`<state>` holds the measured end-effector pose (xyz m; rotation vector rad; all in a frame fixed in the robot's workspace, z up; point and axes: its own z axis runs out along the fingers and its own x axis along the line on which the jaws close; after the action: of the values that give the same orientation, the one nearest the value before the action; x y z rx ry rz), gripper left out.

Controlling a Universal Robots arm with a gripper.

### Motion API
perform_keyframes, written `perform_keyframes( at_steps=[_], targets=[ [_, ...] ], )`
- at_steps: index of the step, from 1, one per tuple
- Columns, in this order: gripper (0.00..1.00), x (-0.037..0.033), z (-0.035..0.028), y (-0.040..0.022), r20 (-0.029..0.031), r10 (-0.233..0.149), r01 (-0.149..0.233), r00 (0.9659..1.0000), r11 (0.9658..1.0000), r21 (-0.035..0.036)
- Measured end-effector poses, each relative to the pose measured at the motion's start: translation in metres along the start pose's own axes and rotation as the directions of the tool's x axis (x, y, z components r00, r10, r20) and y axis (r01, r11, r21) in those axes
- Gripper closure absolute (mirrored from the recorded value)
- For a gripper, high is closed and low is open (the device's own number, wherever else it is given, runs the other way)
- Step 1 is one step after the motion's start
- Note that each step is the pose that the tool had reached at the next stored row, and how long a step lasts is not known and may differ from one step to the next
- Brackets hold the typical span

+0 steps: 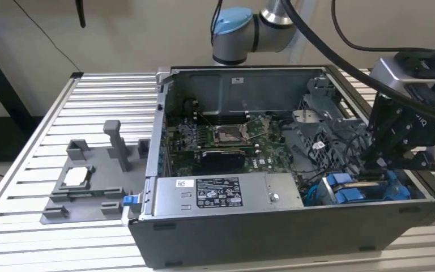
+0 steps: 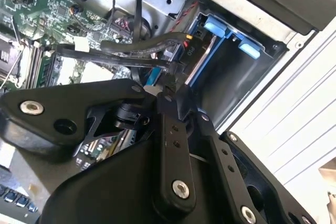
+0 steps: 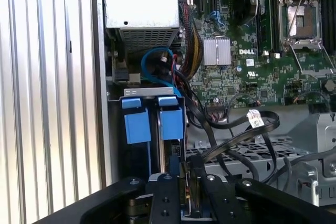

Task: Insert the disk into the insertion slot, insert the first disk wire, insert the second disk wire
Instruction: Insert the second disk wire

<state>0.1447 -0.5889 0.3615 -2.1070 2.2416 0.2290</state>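
Observation:
The disk's bright blue carrier sits inside the insertion slot of the drive cage, at the case's front corner on the exterior view's right. Two blue end tabs stand side by side there, one also seen as a blue tab in the second wrist view. My gripper reaches down into the cage right at the carrier. Its fingers are shut on the black connector of a disk wire, pressed against the disk's end. The black wire loops back toward the motherboard.
A grey plastic fixture tray lies on the slatted table at the exterior view's left. Inside the open case are the power supply, the motherboard and a bundle of loose black cables beside the cage.

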Motion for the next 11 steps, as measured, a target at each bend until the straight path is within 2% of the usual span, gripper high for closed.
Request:
perform_keyframes(
  at_steps=[5,11],
  targets=[
    [0.76,-0.0009,-0.0058,0.0004,0.0,0.0,0.0,1.0,1.0,0.0],
    [0.76,-0.0012,-0.008,0.0006,-0.0008,0.0,0.0,1.0,1.0,0.0001]
  ],
)
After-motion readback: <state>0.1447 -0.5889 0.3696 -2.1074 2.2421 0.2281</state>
